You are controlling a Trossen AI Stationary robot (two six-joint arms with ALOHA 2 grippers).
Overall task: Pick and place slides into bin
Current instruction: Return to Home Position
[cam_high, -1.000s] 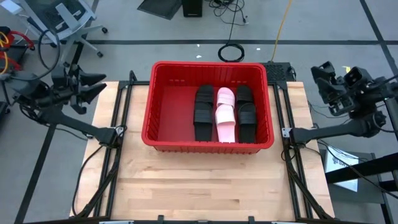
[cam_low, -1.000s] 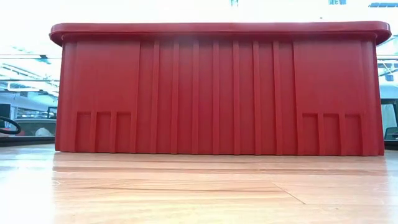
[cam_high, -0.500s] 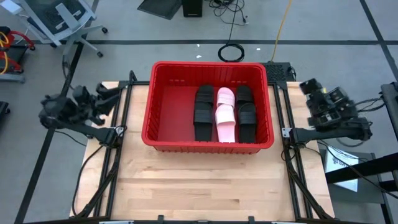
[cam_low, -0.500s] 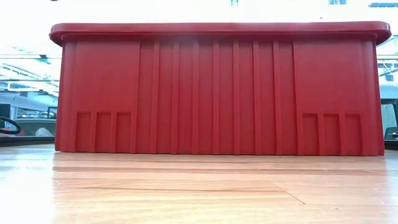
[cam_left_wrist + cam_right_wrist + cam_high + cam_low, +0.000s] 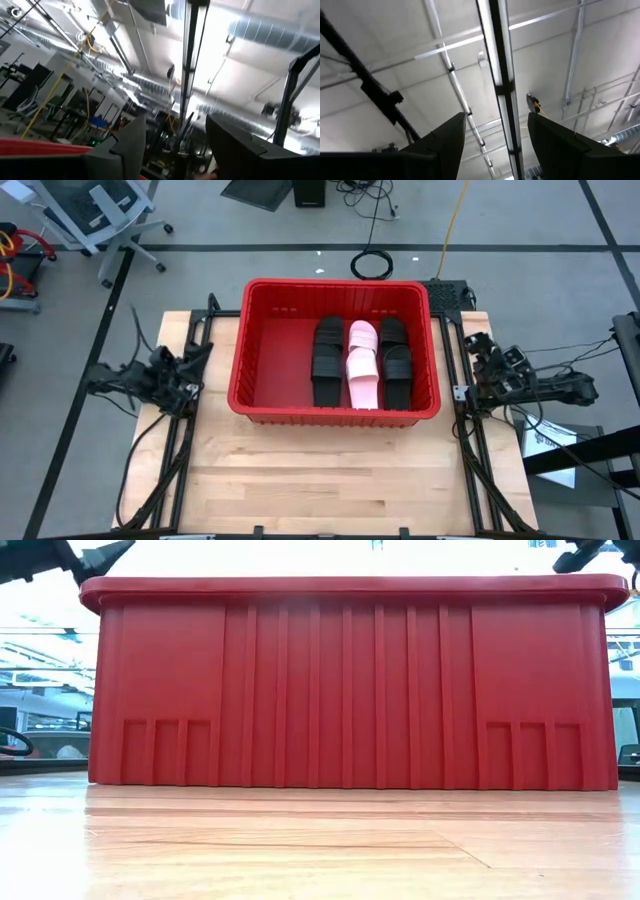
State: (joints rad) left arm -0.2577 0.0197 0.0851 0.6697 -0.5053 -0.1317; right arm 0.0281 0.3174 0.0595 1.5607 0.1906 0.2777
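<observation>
Glossy plastic bin [image 5: 262, 298], wooden table [image 5: 330, 475]

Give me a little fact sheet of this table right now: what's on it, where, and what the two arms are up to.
Table: pale wood, with one red tub standing on it
In the tub: black sandals on both sides of pink sandals, in its right half
Left pincer: open, holding nothing, beside the tub's left wall
Right pincer: open, holding nothing, beside the tub's right wall
</observation>
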